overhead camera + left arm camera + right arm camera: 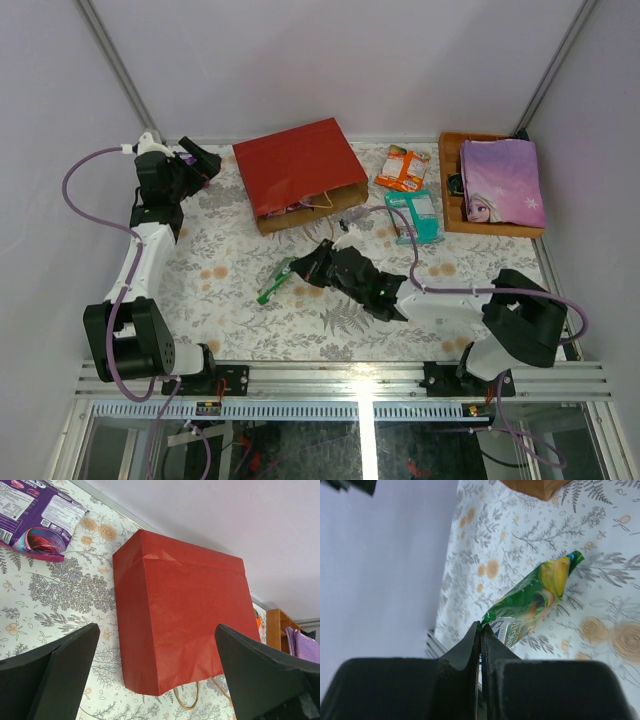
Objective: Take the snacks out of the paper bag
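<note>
Green pkt [274, 283] is held above the tabletop [230, 300], long axis diagonal in the top view: one end points near-left, the other far-right, towards the R tool [300, 268]. The R tool's fingers are pressed together and seem to pinch the seam at that far-right end. In the wrist view the pkt runs diagonally up and right from the fingertips [476, 639], yellow-and-green tip farthest out. The pkt is thus left of and just ahead of the tool, nearer than the bag [298, 168] mouth and apart from it. The bag lies flat, base towards the far wall, mouth and cord handles [322, 203] facing the arms; sth. purple shows inside the mouth. L tool [156, 630] is spread wide and holds nothing, up at the bag's left side w/ the red panel between its fingers in the wrist view. Purple pkt [35, 520] lies left of the bag. Orange pkt [403, 167] and teal pkt [415, 215] lie btw. bag and tray [452, 205].
</note>
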Robot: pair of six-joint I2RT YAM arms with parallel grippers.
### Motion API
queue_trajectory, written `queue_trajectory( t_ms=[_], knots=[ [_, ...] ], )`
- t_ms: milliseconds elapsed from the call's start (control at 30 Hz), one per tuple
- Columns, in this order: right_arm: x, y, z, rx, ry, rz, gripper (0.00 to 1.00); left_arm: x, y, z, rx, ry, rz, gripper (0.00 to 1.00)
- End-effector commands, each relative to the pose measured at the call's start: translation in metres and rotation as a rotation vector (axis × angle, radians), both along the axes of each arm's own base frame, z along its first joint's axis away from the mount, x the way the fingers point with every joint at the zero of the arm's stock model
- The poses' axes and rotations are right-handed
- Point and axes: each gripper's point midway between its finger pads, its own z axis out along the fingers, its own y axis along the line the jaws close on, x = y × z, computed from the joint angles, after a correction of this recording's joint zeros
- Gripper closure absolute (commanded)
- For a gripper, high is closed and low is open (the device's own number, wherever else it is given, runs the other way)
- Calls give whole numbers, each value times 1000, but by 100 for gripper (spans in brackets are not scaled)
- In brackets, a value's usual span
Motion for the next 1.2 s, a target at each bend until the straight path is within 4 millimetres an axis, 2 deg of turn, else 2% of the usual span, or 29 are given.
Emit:
queue_trajectory(
  t_ms=[0, 233, 400, 433, 533, 600, 633, 733, 800, 833, 933, 967, 1033, 1067, 1100, 1133, 1167],
  knots=[
    [-5, -20, 18, -148, -214, -29, 100, 0, -1, 13, -2, -53, -22, 0],
    [-16, -5, 49, -187, -373, 11, 100, -9, -9, 30, -66, -64, -46, 0],
    [-14, 15, 75, -206, -465, 24, 100, -29, 15, 44, -193, -55, 34, 0],
    [-12, 22, 85, -200, -487, 30, 100, -34, 19, 48, -228, -66, 35, 0],
    [-8, 47, 98, -222, -537, 81, 100, -47, 32, 57, -322, -71, 22, 0],
    [-8, 71, 105, -236, -571, 150, 100, -54, 42, 62, -358, -47, 29, 0],
    [-8, 85, 103, -258, -581, 192, 100, -58, 47, 64, -360, -32, 35, 0],
    [-13, 126, 105, -268, -608, 325, 100, -66, 54, 68, -329, -18, 56, 0],
    [-18, 150, 117, -228, -638, 398, 100, -71, 56, 73, -299, -24, 68, 0],
    [-22, 161, 116, -207, -642, 435, 100, -73, 58, 75, -281, -23, 77, 0],
    [-27, 180, 127, -148, -655, 485, 100, -78, 63, 79, -226, -9, 97, 0],
    [-27, 184, 127, -131, -653, 500, 100, -79, 64, 81, -209, -7, 100, 0],
    [-20, 188, 108, -112, -591, 547, 97, -82, 66, 82, -185, -4, 112, 0],
    [-15, 188, 91, -107, -530, 583, 88, -83, 68, 81, -174, 3, 123, 0],
    [-9, 185, 74, -97, -450, 613, 74, -84, 70, 80, -161, 9, 130, 0],
    [-2, 179, 56, -91, -371, 639, 67, -85, 72, 76, -151, 24, 137, 0],
    [1, 171, 42, -88, -308, 666, 63, -86, 74, 71, -141, 41, 145, 0]
  ],
)
